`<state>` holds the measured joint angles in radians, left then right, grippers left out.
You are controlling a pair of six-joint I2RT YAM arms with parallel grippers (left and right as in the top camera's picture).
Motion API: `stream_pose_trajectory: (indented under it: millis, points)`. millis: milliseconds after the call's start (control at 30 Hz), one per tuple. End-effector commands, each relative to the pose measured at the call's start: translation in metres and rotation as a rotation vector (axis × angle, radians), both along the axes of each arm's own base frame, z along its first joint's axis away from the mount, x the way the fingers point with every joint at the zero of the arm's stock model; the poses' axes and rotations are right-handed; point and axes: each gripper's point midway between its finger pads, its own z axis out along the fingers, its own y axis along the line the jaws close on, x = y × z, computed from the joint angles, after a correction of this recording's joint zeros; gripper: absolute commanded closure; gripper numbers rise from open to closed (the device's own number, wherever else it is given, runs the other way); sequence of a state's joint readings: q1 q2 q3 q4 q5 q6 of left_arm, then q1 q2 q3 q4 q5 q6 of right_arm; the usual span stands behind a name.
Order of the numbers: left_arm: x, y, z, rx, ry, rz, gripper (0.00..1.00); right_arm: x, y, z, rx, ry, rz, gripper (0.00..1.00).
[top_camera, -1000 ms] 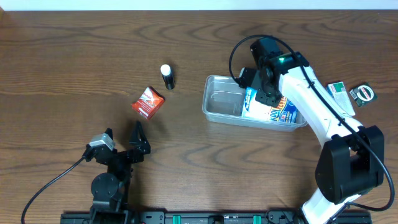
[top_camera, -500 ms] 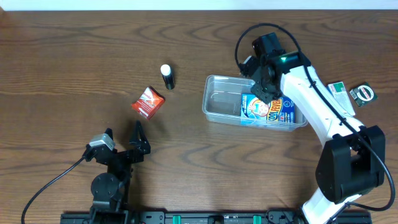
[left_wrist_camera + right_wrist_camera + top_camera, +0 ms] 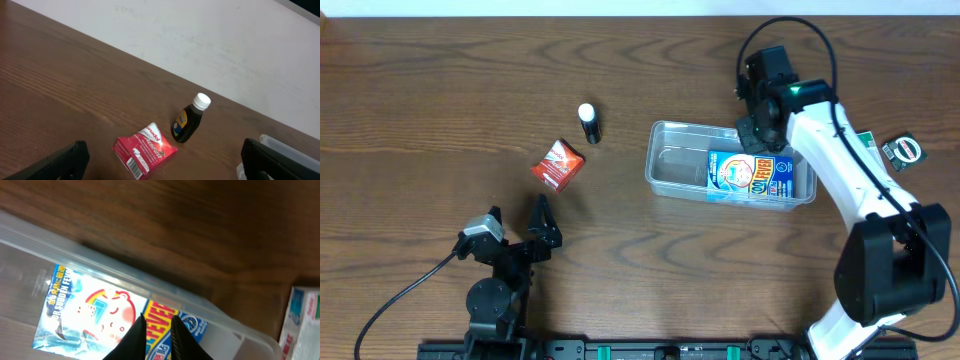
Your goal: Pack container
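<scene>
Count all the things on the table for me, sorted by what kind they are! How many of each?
Clear tub, the container: 1
Blue box lying inside the container: 1
Red box: 1
Dark bottle with a white cap: 1
Green-and-white packet by the right arm: 1
Small round green thing: 1
Total: 6

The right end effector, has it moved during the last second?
Yes. The right end effector has moved toward the far right corner of the container, away from the blue box lying inside.
</scene>
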<state>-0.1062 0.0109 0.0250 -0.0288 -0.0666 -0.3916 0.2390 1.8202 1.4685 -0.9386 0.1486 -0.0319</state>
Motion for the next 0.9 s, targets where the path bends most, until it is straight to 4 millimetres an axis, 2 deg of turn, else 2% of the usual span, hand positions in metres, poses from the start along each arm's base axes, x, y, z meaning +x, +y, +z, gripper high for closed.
stream_pose_trajectory:
  millis: [0, 100, 167, 233, 300, 433, 567, 600, 733, 867]
  points:
    - [-0.001, 0.006, -0.017, 0.024, 0.050, 0.030, 0.02, -0.004, -0.013, 0.037, 0.051, -0.085, -0.104, 0.85]
    - [-0.001, 0.006, -0.017, 0.024, 0.050, 0.030, 0.02, -0.016, -0.032, 0.061, 0.073, -0.117, -0.192, 0.85]
    - [-0.001, 0.006, -0.017, 0.024, 0.050, 0.030, 0.02, -0.028, -0.050, 0.072, 0.091, -0.119, -0.290, 0.91]
    - [-0.001, 0.006, -0.017, 0.024, 0.050, 0.030, 0.02, -0.042, -0.069, 0.078, 0.098, -0.102, -0.385, 0.99]
    - [-0.001, 0.006, -0.017, 0.024, 0.050, 0.030, 0.02, -0.058, -0.087, 0.079, 0.098, -0.066, -0.462, 0.99]
    - [-0.001, 0.006, -0.017, 0.024, 0.050, 0.030, 0.02, -0.081, -0.104, 0.068, 0.145, 0.042, -0.541, 0.99]
    - [-0.001, 0.006, -0.017, 0.024, 0.050, 0.030, 0.02, -0.091, -0.109, 0.052, 0.166, 0.088, -0.573, 0.99]
    - [-0.001, 0.006, -0.017, 0.024, 0.050, 0.030, 0.02, -0.091, -0.110, 0.046, 0.165, 0.090, -0.574, 0.96]
    - [-0.001, 0.006, -0.017, 0.024, 0.050, 0.030, 0.02, -0.087, -0.103, 0.025, 0.204, 0.087, -0.564, 0.74]
    - [-0.001, 0.006, -0.017, 0.024, 0.050, 0.030, 0.02, -0.079, -0.102, 0.008, 0.223, 0.055, -0.557, 0.68]
